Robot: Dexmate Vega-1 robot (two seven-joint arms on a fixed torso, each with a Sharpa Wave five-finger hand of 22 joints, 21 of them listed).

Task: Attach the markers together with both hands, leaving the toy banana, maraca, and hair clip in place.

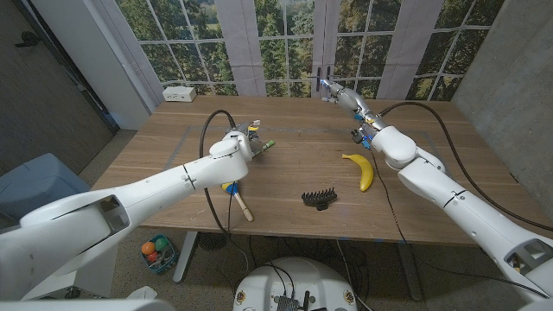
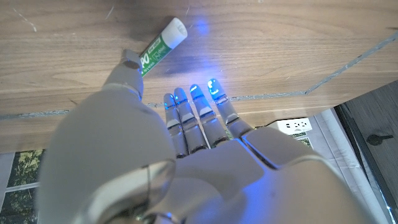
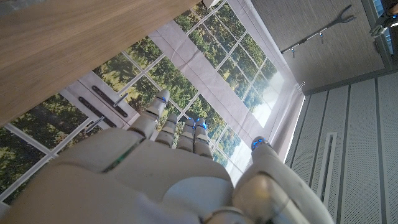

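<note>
— Where is the marker now?

— You have a green-labelled marker (image 2: 158, 45) lying by your left hand (image 1: 244, 142), on the middle of the wooden surface (image 1: 294, 164); its white end points away from the palm. I judge it light, stiff and smooth, so it can turn in the grip. Hold it near the middle of the barrel and leave the end free.

— And the right hand?

— Your right hand (image 1: 343, 95) is raised over the far edge, fingers apart and holding nothing. I cannot tell where the second marker is.

— The other things?

— The toy banana (image 1: 362, 170), black hair clip (image 1: 318, 199) and maraca (image 1: 236, 198) lie nearer you. Keep away from them.
</note>
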